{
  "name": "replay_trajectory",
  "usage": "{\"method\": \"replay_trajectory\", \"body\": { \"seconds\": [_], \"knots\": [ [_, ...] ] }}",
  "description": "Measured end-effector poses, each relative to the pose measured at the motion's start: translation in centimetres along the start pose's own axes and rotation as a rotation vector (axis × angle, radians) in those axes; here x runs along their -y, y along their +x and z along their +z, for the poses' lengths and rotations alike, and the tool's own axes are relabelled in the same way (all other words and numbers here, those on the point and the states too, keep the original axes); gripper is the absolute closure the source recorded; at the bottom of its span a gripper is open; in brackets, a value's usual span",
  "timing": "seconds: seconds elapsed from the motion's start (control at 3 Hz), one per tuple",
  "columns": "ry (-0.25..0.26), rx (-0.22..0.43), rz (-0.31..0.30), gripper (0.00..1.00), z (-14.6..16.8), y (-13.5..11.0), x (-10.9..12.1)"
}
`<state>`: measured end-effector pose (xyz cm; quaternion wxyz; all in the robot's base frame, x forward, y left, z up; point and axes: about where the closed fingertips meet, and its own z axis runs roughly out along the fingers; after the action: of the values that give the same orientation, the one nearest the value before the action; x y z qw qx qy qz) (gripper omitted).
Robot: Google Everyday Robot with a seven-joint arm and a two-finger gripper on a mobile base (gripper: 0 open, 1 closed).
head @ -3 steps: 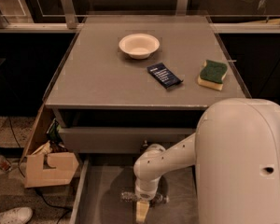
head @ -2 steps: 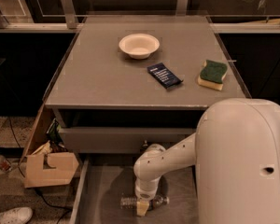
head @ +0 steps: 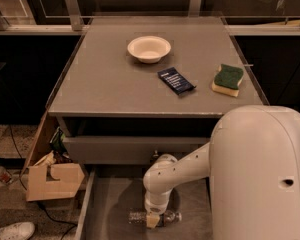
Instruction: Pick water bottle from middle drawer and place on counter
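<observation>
The water bottle lies on its side on the floor of the open middle drawer, near the bottom of the camera view. My gripper points straight down over the bottle's middle and hides part of it. My white arm fills the lower right and reaches into the drawer. The grey counter lies above the drawer, behind my arm.
On the counter stand a pale bowl, a dark blue packet and a green-and-yellow sponge. A closed drawer front sits above the open drawer. A cardboard box and cables lie on the floor at the left.
My gripper has closed, staying over the bottle. The bottle lies in the same place in the drawer. Nothing on the counter moved.
</observation>
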<state>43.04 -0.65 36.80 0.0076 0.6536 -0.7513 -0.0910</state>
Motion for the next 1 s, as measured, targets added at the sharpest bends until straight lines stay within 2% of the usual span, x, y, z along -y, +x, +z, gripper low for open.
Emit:
{"method": "replay_trajectory", "body": {
  "seconds": [0.33,0.67,1.0],
  "knots": [
    [0.0,0.0,0.0,1.0,0.0,0.0,0.0],
    [0.013,0.034,0.021,1.0,-0.8,0.9,-0.1],
    [0.05,0.063,0.061,1.0,-2.5,2.6,-0.1]
  ]
}}
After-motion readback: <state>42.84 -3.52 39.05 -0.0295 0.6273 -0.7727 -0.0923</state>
